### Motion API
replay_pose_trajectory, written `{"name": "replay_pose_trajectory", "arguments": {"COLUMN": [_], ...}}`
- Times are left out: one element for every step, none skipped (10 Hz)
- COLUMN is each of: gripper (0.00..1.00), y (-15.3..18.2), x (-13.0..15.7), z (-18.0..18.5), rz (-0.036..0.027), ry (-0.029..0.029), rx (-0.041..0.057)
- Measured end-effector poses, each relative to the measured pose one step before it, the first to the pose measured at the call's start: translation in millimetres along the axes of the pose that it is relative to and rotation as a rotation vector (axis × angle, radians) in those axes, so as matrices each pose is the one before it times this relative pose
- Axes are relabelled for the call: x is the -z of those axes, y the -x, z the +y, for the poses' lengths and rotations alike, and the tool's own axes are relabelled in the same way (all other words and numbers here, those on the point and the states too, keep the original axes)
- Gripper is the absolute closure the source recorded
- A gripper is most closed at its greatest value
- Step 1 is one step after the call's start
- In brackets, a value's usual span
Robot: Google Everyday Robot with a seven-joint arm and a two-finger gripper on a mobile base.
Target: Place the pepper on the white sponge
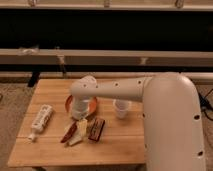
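The slim red pepper (69,132) lies slanted on the wooden table (50,152), left of centre near the front. Its right side touches or overlaps the left edge of the off-white sponge (80,130); how much of it rests on the sponge I cannot tell. My gripper (79,114) hangs from the white arm just behind and above both, over the front rim of an orange plate (92,104). The gripper's tip shows below the arm's wrist.
A dark red-and-black bar (97,129) lies just right of the sponge. A white cup (121,108) stands to the right of the plate. A white printed tube (41,119) lies at the left. My bulky white arm covers the table's right side.
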Motion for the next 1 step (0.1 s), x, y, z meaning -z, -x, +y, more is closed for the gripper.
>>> {"name": "replay_pose_trajectory", "arguments": {"gripper": [0.20], "y": [-0.13], "x": [0.17], "z": [-0.08], "rz": [0.00004], "ry": [-0.00038], "rx": [-0.00019]}}
